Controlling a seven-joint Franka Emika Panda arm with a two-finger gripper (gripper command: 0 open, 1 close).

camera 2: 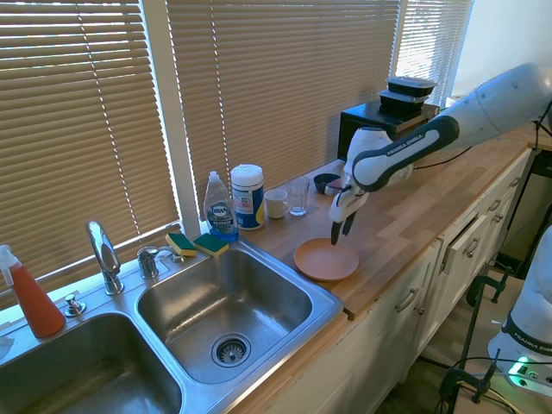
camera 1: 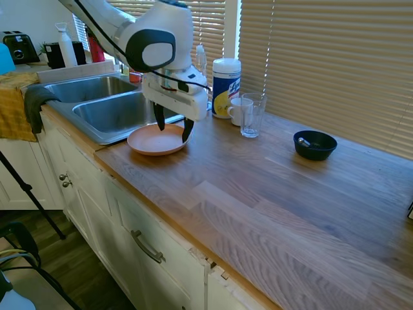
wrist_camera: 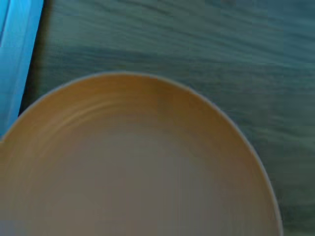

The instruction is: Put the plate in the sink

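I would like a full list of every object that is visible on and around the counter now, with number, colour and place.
plate: 1, salmon-orange, on the counter next to the sink
sink: 1, steel, two basins, with a chrome faucet
sponges: 2, green and yellow, on the sink's back rim
soap bottle: 1, clear with blue liquid, behind the sink
wipes canister: 1, white and yellow, by the blinds
mug: 1, white, beside the canister
glass: 1, clear, in front of the mug
bowl: 1, dark blue, further along the counter
spray bottle: 1, red, far end of the sink
microwave: 1, black, containers stacked on top
claw: 1, dark fingers, open, above the plate's far edge
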